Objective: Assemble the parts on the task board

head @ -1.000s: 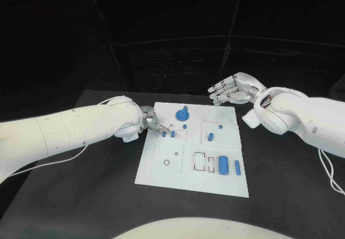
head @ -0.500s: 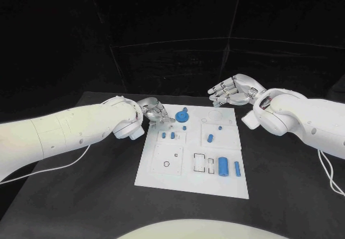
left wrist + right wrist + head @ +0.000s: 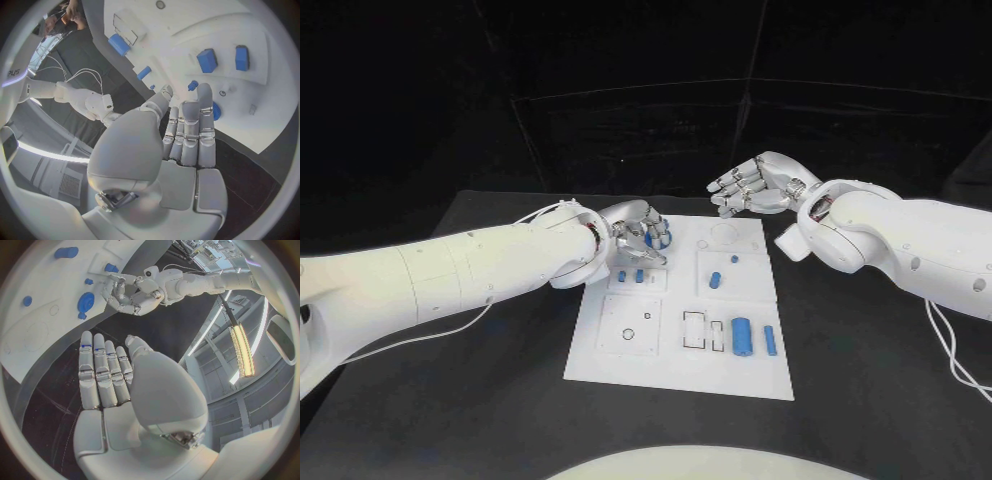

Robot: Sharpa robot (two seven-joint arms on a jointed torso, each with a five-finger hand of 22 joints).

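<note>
A: What do the fingers do?
B: The left hand (image 3: 633, 228) has its fingers bent and released, over the board's (image 3: 678, 373) far left corner, beside the round part (image 3: 215, 110). It holds nothing. The right hand (image 3: 759, 185) is released too, fingers a little bent, above the board's far edge at about 1 o'clock.
A: And the parts?
B: Small blocks (image 3: 630, 276) lie at 11 o'clock. One peg (image 3: 715, 279) is near the centre. A cylinder (image 3: 743, 336) and a bar (image 3: 769, 339) lie at 5 o'clock.
</note>
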